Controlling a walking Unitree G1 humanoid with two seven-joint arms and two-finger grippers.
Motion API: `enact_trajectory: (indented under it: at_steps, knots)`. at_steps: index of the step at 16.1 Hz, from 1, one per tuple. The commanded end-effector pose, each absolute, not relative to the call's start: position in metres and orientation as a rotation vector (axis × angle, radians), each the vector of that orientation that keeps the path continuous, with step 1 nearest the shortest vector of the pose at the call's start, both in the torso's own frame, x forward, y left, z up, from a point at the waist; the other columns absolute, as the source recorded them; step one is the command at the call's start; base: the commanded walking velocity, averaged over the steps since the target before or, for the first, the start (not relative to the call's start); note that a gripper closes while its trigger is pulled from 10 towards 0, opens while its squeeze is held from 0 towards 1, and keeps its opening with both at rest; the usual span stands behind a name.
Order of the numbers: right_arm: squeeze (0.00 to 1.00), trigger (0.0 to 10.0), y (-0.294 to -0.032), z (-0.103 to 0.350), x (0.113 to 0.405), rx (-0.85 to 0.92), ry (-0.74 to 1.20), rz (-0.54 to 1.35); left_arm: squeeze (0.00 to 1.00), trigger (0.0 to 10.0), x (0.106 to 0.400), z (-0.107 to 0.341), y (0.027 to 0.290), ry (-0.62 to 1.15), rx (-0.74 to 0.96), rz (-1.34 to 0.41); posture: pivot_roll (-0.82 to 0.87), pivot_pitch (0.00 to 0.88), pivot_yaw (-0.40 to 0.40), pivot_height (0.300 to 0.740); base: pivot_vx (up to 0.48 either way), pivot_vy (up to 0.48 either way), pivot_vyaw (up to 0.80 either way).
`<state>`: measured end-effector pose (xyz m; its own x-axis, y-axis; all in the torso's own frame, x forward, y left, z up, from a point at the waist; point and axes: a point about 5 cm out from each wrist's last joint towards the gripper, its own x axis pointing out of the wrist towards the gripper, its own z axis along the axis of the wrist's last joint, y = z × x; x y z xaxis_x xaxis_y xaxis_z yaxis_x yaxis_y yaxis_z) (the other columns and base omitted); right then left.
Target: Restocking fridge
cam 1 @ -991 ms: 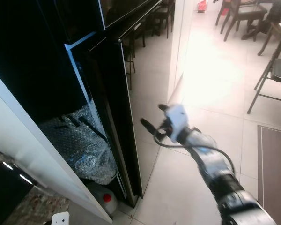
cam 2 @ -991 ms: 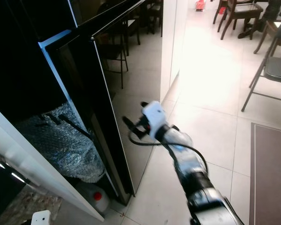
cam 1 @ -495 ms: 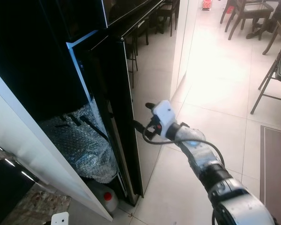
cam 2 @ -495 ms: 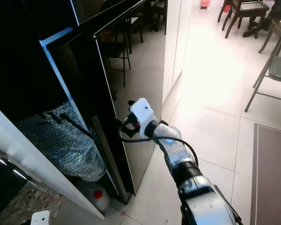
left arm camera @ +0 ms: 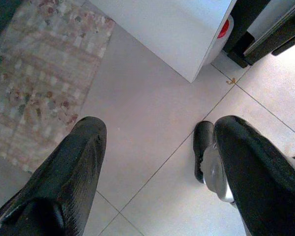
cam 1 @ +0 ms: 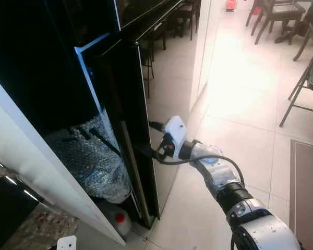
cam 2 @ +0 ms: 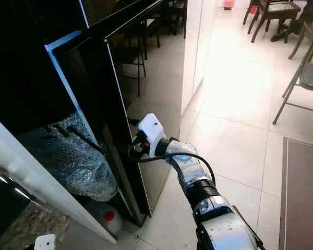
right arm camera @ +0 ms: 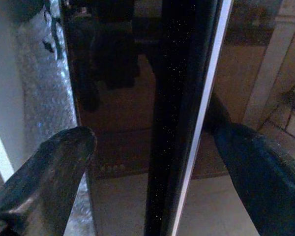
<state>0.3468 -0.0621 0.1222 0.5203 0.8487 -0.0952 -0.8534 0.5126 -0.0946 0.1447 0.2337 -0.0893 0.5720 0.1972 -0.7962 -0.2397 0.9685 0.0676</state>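
The tall black fridge door (cam 1: 130,104) stands partly open, its edge facing me. My right gripper (cam 1: 150,138) is stretched out to that edge at about mid-height and is open. In the right wrist view the door edge (right arm camera: 187,118) runs between the two fingers (right arm camera: 49,167), one on the inner side and one on the glossy outer side. Whether they touch the door I cannot tell. My left gripper (left arm camera: 152,142) hangs open over the floor tiles, holding nothing.
A bubble-wrapped bundle (cam 1: 88,156) fills the dark gap behind the door, with a white jug with a red cap (cam 1: 117,221) on the floor below it. A white panel (cam 1: 36,172) slants at left. Chairs (cam 1: 302,78) and a brown mat (cam 1: 305,182) stand to the right across open tile floor.
My right arm has reached left from open floor space to the fridge door, and its fingers now straddle the door edge. The door itself has not visibly swung.
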Motion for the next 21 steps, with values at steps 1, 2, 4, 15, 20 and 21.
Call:
enact_trajectory:
  at_steps: [1, 2, 4, 15, 20, 21]
  knots:
    - [0.0, 10.0, -0.057, 0.124, 0.347, -0.135, 0.039, 1.047, 0.0, 10.0, 0.142, -0.089, 0.238, 0.929, -0.04, 0.275, -0.09, 0.0, 0.103, 0.74, 0.0, 0.0, 0.0]
    - [0.0, 10.0, -0.056, 0.125, 0.349, -0.139, 0.038, 1.044, 0.0, 10.0, 0.142, -0.089, 0.238, 0.929, -0.04, 0.276, -0.08, 0.0, 0.103, 0.74, 0.0, 0.0, 0.0]
    - [0.0, 10.0, -0.053, 0.13, 0.353, -0.143, 0.034, 1.034, 0.0, 10.0, 0.142, -0.089, 0.239, 0.929, -0.038, 0.279, -0.07, 0.0, 0.103, 0.74, 0.0, 0.0, 0.0]
    - [0.0, 10.0, -0.001, 0.164, 0.357, -0.026, -0.022, 1.156, 0.0, 10.0, 0.143, -0.089, 0.239, 0.923, -0.042, 0.285, -0.05, 0.0, 0.087, 0.74, 0.0, 0.0, 0.0]
    - [0.0, 10.0, 0.033, 0.172, 0.347, -0.011, -0.016, 1.233, 0.0, 10.0, 0.144, -0.089, 0.238, 0.92, -0.049, 0.287, -0.04, 0.0, 0.077, 0.74, 0.0, 0.0, 0.0]
    - [0.0, 10.0, 0.037, 0.172, 0.345, -0.013, -0.013, 1.246, 0.0, 10.0, 0.144, -0.088, 0.237, 0.919, -0.049, 0.288, -0.04, 0.0, 0.076, 0.74, 0.0, 0.0, 0.0]
